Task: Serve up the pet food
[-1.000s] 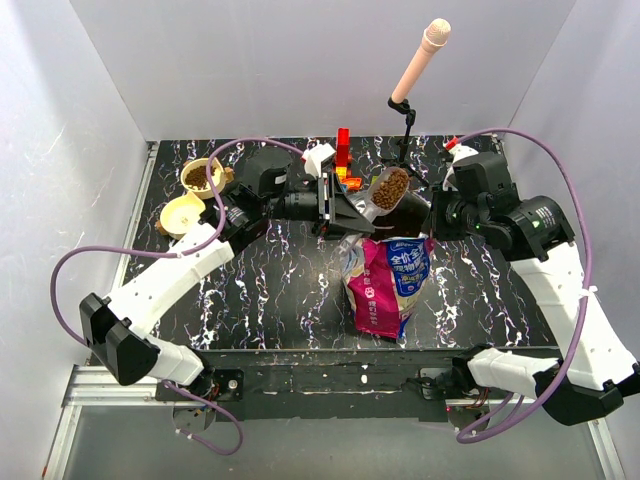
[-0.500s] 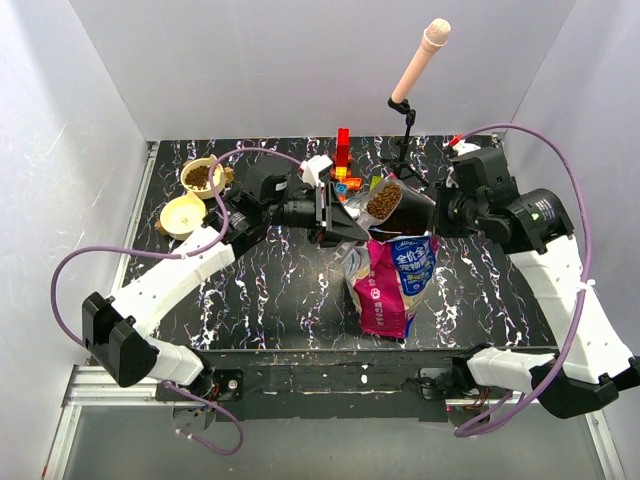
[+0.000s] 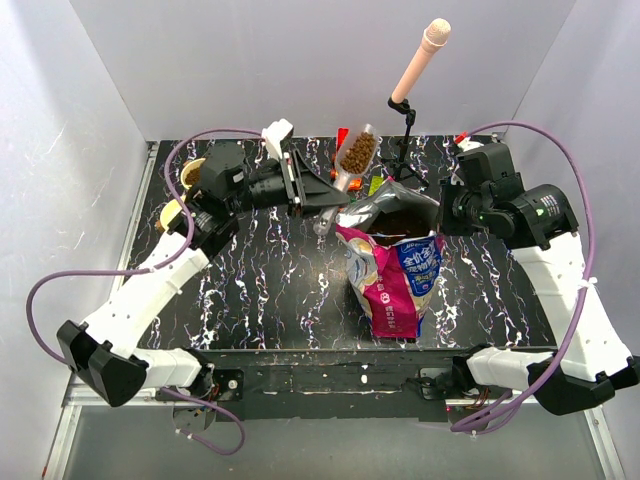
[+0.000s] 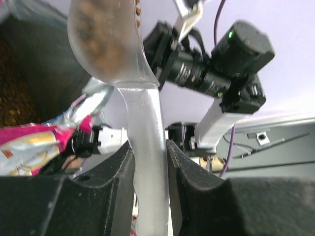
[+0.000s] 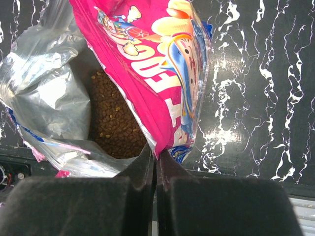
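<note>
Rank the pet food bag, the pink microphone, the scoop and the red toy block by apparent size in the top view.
1. pet food bag
2. pink microphone and scoop: these look alike, and both sit raised toward the camera, so they are left unranked
3. red toy block, partly hidden

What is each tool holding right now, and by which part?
Left tool: the clear scoop of kibble, clamped by its handle. Right tool: the pet food bag, pinched at the rim of its open mouth.
</note>
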You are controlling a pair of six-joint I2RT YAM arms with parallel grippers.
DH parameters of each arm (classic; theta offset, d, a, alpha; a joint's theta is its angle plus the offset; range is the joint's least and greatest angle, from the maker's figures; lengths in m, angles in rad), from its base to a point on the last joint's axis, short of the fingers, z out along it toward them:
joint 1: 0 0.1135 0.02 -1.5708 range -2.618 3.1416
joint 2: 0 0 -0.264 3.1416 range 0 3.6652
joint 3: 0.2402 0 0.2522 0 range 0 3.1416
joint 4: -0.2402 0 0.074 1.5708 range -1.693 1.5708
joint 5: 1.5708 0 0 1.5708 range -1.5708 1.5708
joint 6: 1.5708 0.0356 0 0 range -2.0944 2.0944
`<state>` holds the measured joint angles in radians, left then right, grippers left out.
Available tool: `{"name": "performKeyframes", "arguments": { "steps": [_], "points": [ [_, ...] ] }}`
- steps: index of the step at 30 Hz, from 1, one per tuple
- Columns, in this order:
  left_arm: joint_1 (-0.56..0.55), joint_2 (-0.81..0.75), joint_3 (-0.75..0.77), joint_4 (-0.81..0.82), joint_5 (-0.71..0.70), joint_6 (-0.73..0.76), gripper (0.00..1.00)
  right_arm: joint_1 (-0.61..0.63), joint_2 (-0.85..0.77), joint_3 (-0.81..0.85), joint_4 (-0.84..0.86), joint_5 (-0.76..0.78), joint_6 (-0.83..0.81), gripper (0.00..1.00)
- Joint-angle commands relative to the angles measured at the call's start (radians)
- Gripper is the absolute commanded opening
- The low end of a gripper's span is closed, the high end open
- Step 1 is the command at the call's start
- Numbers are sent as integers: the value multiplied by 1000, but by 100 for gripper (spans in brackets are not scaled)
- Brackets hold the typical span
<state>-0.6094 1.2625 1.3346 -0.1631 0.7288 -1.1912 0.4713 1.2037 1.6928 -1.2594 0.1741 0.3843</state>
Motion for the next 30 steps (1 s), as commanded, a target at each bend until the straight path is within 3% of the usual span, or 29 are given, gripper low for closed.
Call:
{"name": "performKeyframes", "arguments": {
  "steps": [1,8,15,23,30],
  "points": [
    [77,24,48,118,-61,-28,0,-7,-72,120,141,-16,-38,1],
    [233,104,3,296,-72,-125,0,-7,-95,119,120,-71,-35,1],
    [417,107,-116,327,-103,-122,0,-7,-127,87,123,-110,-33,1],
    [684,3,-325,346,-82,-102,0,-7,-138,79,141,-201,-24,1],
    [858,-141,-492,244,-66,-68,0,1,-145,59,166,-235,-22,1]
  ]
}}
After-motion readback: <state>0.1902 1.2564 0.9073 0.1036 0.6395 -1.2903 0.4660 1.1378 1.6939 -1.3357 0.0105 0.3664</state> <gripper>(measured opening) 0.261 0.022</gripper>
